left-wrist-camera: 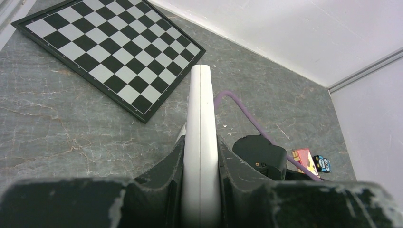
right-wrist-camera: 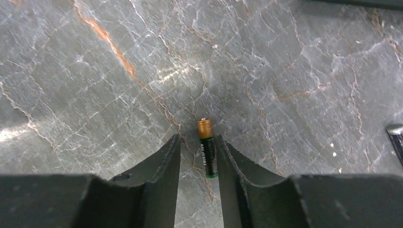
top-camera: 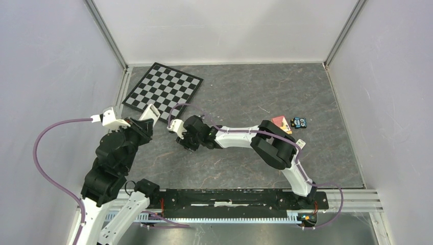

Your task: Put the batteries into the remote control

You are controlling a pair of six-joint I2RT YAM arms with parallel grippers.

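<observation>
Remote [left-wrist-camera: 200,118] in left gripper [left-wrist-camera: 200,147], battery [right-wrist-camera: 207,148] within right gripper [right-wrist-camera: 198,138]

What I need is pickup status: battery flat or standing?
The battery lies flat on the table, between the fingers of the right claw.

Second battery [right-wrist-camera: 396,137] cut by right edge; remote control [left-wrist-camera: 200,142] face unseen, edge-on.
</observation>
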